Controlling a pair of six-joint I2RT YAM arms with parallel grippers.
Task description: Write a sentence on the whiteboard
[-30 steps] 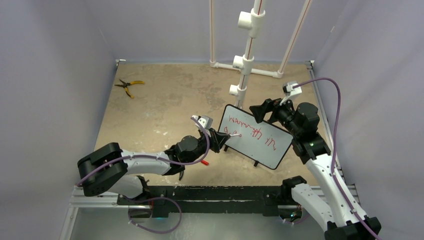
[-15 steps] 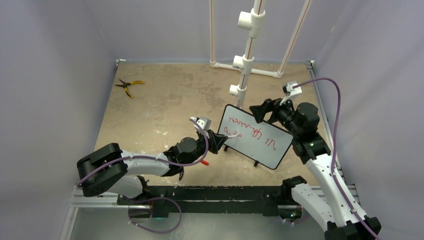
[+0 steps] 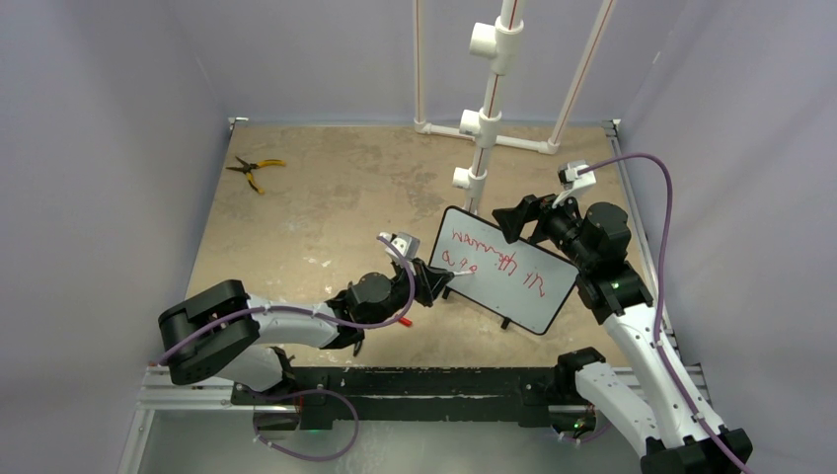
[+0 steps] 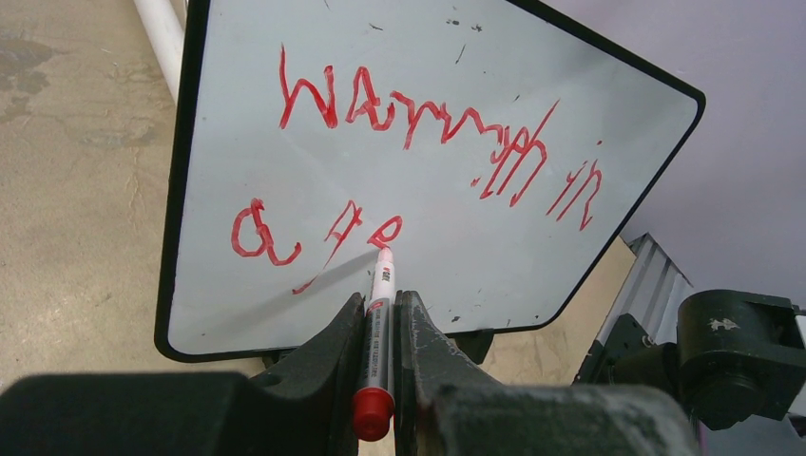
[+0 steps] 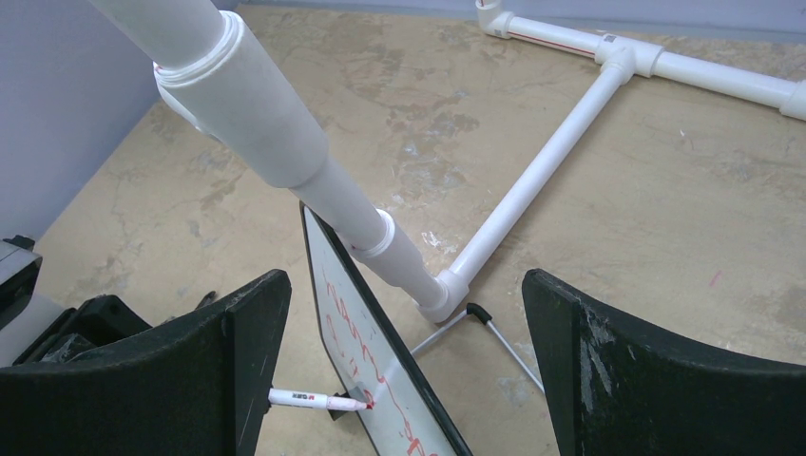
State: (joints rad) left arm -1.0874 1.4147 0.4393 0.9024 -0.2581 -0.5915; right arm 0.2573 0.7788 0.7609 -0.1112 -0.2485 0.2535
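The whiteboard (image 3: 534,304) stands tilted on the table right of centre. The sentence (image 3: 494,259) runs across it in red, as a long top line (image 4: 418,123) and a short second line (image 4: 314,233). My left gripper (image 3: 432,281) (image 4: 382,302) is shut on a white marker (image 4: 381,318) with a red rear end. The marker's tip touches the board just under the last red letter of the second line. My right gripper (image 3: 517,219) (image 5: 407,285) stands wide open, with the board's top edge (image 5: 323,249) between its jaws and touching neither. The marker (image 5: 304,398) shows there too.
A white PVC pipe frame (image 3: 484,118) rises right behind the board and crosses the right wrist view (image 5: 257,104). The board's wire stand (image 5: 494,332) rests on the table behind it. Yellow-handled pliers (image 3: 255,168) lie at the far left. Walls close the table in.
My left arm has shifted slightly and the marker tip has slid a little along the second line. The right arm has not moved.
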